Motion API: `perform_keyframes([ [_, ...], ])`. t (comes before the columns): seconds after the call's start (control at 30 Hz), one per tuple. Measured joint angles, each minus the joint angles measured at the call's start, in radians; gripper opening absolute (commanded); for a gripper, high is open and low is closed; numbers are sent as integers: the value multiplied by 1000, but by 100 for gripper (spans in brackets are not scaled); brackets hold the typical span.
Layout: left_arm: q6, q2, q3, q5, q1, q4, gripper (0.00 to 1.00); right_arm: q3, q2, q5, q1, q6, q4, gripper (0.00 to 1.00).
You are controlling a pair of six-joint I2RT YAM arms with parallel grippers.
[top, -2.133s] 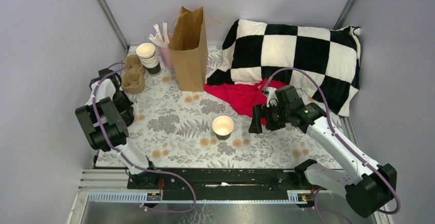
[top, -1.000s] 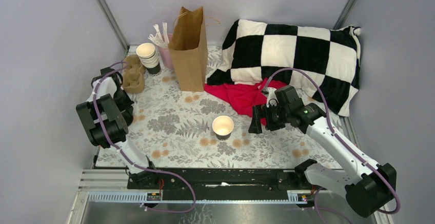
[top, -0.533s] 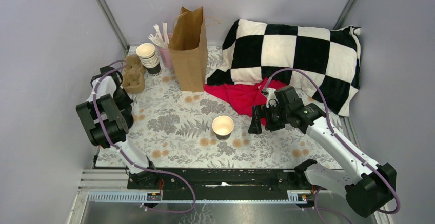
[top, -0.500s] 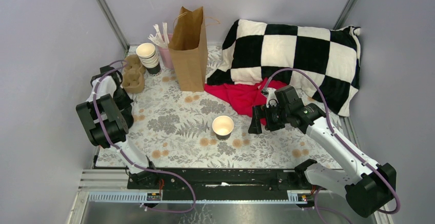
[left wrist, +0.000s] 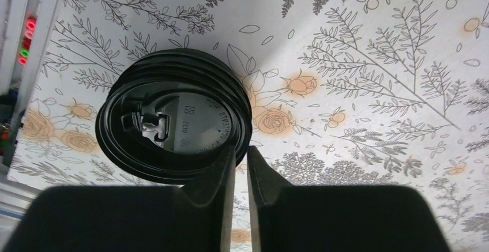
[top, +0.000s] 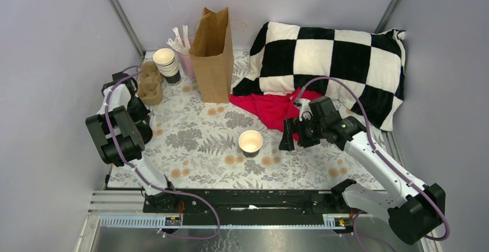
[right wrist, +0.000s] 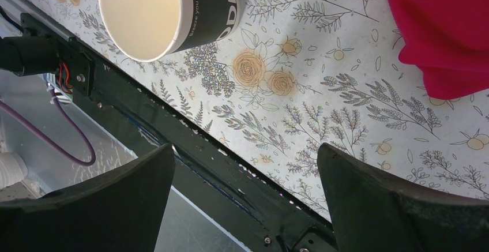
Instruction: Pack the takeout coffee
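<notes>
Several nested lids (left wrist: 173, 113) could be lifted at once by the left claw (left wrist: 240, 151), nearly together; the right claw (right wrist: 243, 148) is spread.

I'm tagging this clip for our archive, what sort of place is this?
Probably a lab robot cell staged as a takeout coffee counter: bare grey walls, a brown paper bag, stacked paper cups and a cardboard cup carrier.
</notes>
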State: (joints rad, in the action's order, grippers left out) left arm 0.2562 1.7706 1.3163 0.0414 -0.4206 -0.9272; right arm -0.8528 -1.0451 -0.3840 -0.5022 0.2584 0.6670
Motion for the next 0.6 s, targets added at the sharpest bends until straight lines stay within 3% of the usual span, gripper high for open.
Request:
perform_keyframes([
  [0.13,0,0,0,0,0,-4,36,1,0,0,0,0,0,100],
  [0.6,-13,1,-32,-31,1,4,47,10,0,-1,0,0,-5,100],
])
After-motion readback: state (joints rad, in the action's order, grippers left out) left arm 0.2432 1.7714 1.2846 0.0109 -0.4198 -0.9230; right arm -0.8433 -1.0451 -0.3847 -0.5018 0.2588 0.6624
